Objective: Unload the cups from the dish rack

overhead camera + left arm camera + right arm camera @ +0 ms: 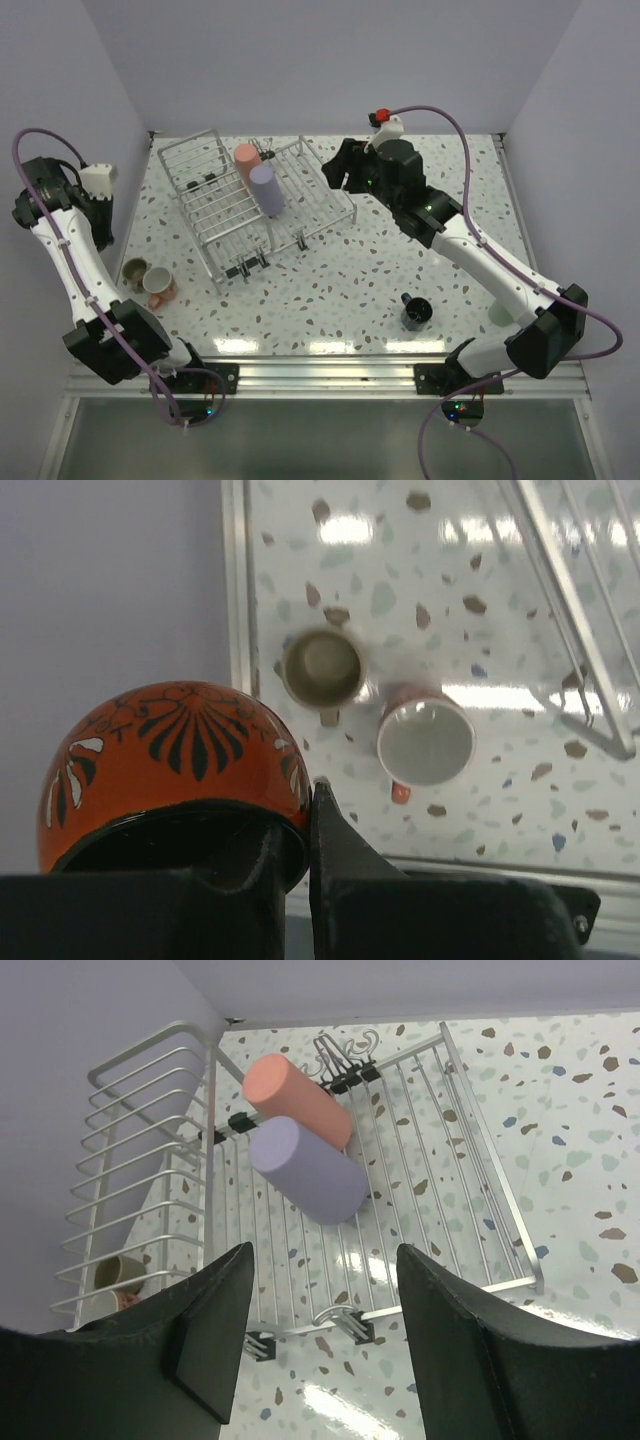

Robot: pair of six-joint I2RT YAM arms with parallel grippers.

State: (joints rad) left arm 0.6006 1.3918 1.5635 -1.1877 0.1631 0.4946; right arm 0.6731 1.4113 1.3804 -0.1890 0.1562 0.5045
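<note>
The left claw [305,815] is clenched on the wall of an orange cup [170,750] with a black pattern, one finger inside the mouth and one outside. It holds the cup in the air above the left edge of the table [480,580]. Directly below, a beige cup [322,667] and a salmon cup [425,740] stand mouth-up, nearly touching, just outside the near-left corner of the dish rack [205,205].

Judging by this, the step in hand is setting the orange cup down with those two. To do it well, lower it over bare table beside the pair, not above either rim. Seat the base flat before letting go, then lift the inner finger straight up so it does not drag the cup over. The wall is close on the left, so the free room lies toward the near edge.

The right claw [325,1270] is released, its jaws wide and holding nothing, above the right section of the rack. Ahead of it a lavender tumbler [305,1170] and a pink tumbler [300,1100] touch each other by the rail between the two sections. They look tilted with their closed ends up, though what props them is hard to make out. The lavender one is the nearer. Gripping it across the body risks knocking the pink one, so close gently and lift clear of the wires.

A dark cup [415,311] already stands near the front edge, right of centre.
</note>
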